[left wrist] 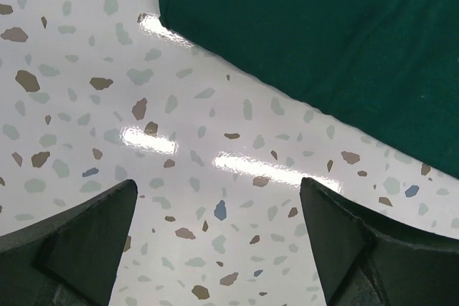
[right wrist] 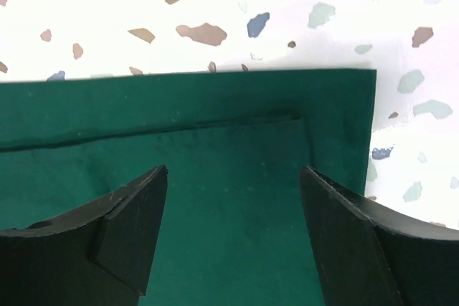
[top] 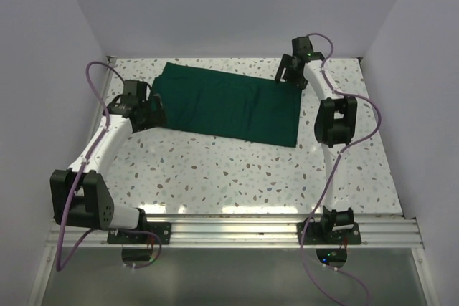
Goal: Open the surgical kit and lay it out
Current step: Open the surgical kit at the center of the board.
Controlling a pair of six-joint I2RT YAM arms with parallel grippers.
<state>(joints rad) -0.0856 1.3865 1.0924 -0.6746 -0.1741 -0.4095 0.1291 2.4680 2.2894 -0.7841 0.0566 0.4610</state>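
Observation:
A dark green cloth lies folded flat on the speckled table, toward the back. My left gripper is open and empty at the cloth's left end; in the left wrist view it hangs over bare table, with the cloth's corner just beyond it. My right gripper is open and empty above the cloth's far right corner; in the right wrist view a folded layer of cloth lies between its fingers. The steel tray and the instruments are hidden.
White walls close in the table at the back and both sides. A metal rail with both arm bases runs along the near edge. Purple cables loop from each arm.

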